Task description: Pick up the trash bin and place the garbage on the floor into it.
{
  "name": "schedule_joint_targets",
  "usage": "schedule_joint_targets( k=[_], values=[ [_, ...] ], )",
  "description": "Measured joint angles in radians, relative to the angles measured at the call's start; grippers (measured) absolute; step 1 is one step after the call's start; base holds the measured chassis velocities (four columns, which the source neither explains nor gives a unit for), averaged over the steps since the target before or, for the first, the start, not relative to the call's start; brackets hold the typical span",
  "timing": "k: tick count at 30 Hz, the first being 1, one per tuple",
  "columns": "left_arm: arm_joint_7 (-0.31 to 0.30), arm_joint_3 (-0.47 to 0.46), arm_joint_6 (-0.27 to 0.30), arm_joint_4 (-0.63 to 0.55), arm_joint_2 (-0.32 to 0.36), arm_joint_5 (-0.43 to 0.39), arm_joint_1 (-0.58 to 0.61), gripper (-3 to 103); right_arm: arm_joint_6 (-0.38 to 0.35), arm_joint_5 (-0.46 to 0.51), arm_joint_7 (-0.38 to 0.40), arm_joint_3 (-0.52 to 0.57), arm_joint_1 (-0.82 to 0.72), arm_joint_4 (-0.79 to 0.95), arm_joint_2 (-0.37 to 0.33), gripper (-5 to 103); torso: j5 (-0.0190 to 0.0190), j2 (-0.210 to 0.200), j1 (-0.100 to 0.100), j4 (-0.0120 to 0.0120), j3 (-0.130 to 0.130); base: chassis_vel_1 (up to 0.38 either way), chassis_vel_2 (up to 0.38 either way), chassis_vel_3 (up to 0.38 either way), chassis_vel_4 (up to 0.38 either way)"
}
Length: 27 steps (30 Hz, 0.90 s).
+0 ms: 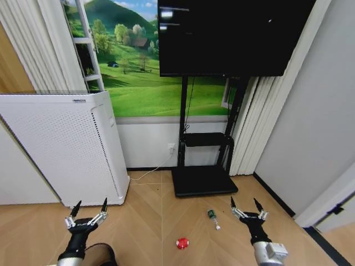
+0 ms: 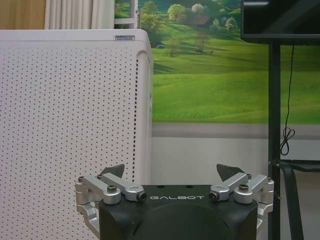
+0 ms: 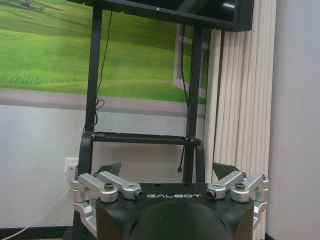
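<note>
On the parquet floor (image 1: 150, 221), two pieces of garbage lie ahead of me: a small clear bottle with a green label (image 1: 213, 218) and a red-and-white piece (image 1: 182, 243). At the picture's bottom edge, under my left arm, a dark round rim shows, apparently the trash bin (image 1: 105, 253), mostly cut off. My left gripper (image 1: 89, 213) (image 2: 172, 172) is held up open and holds nothing. My right gripper (image 1: 248, 208) (image 3: 167, 170) is also open with nothing in it, just right of the bottle and above the floor.
A tall white perforated appliance (image 1: 66, 144) (image 2: 70, 125) stands at the left against the wall. A black TV stand (image 1: 202, 180) (image 3: 140, 137) with a flat base sits ahead, its screen (image 1: 233, 33) above. A white cable (image 1: 150, 173) trails on the floor. A grey wall (image 1: 310, 127) closes the right.
</note>
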Motion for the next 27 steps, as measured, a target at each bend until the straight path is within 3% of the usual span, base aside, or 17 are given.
schedule_joint_targets(
  k=[27],
  values=[
    [0.002,-0.003,-0.002,-0.024,-0.001,-0.001,0.01,100,0.0,0.0,0.002,-0.002,0.003,-0.012,0.003,100,0.0,-0.115,-0.04,0.0002,-0.075,0.0,0.0,0.0,0.0]
  ],
)
